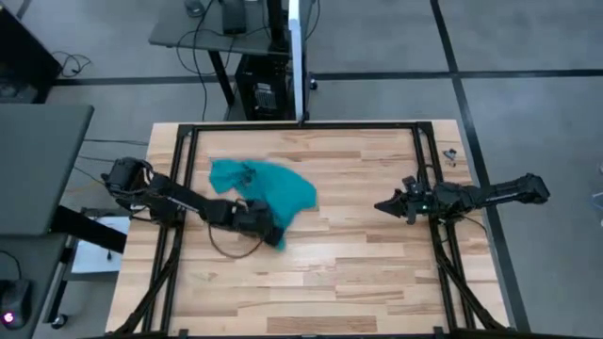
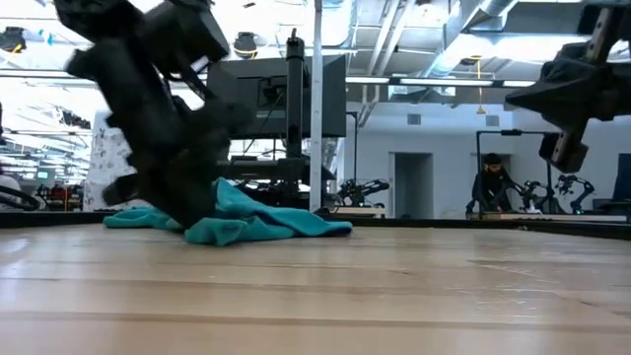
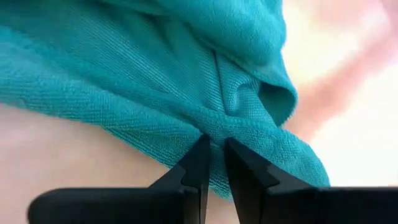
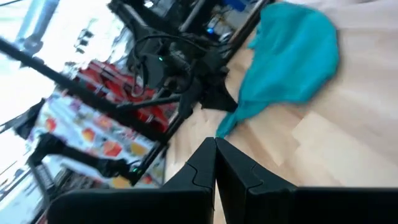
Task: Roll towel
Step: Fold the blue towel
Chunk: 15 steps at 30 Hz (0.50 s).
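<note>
The teal towel (image 1: 264, 188) lies crumpled in a heap on the wooden table, left of the middle; it also shows in the low view (image 2: 258, 222) and the right wrist view (image 4: 292, 56). My left gripper (image 1: 276, 235) is at the heap's near right corner, slanting down, shut on the towel (image 3: 155, 74). My right gripper (image 1: 386, 204) hovers level at the table's right side, well clear of the towel, its fingers (image 4: 216, 165) shut on nothing. My left gripper (image 3: 214, 158) pinches a gathered, hemmed edge of the towel (image 3: 214, 132) between its two fingertips, at the heap's near right corner. The fingers slant down from the table's left. How many layers they hold, I cannot tell. The rest of the towel rests slack on the table.
Black frame rails (image 1: 429, 179) run along the table's left, right and far sides. Bare wood (image 1: 358, 273) stretches in front of the towel and between it and my right gripper. A grey desk (image 1: 38, 160) stands left of the table.
</note>
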Motion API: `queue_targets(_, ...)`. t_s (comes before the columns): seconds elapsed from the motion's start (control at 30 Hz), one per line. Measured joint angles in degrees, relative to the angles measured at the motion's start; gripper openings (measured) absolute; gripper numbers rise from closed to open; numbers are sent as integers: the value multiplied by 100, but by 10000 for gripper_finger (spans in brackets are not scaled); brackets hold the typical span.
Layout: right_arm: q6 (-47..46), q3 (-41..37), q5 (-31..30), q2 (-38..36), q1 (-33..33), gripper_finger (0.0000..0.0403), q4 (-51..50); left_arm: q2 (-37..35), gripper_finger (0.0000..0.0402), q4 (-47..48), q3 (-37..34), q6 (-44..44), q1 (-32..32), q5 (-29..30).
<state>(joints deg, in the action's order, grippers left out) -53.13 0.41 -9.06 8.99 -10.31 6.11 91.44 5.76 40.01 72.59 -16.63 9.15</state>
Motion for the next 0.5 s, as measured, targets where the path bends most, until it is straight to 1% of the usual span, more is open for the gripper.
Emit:
queue_targets(0.07,140,66,-1,167,-139,0,8,24,39,-154,-2,167,-346,-140)
queue_targets(0.13,361,275,0,477,-244,0,23,28,39,-153,-2,317,-624,-155)
queue_targets(0.23,783,804,0,1213,-337,0,97,22,39,-29,-2,571,-800,-136)
queue_targets(0.33,1382,1574,0,2329,-403,0,43,13,39,67,0,704,-805,-113)
queue_targets(0.4,1803,2217,0,3208,-382,0,111,6,39,59,0,677,-765,-113)
queue_targets(0.5,2362,3161,2,4601,-297,0,-67,-6,39,41,0,657,-724,-110)
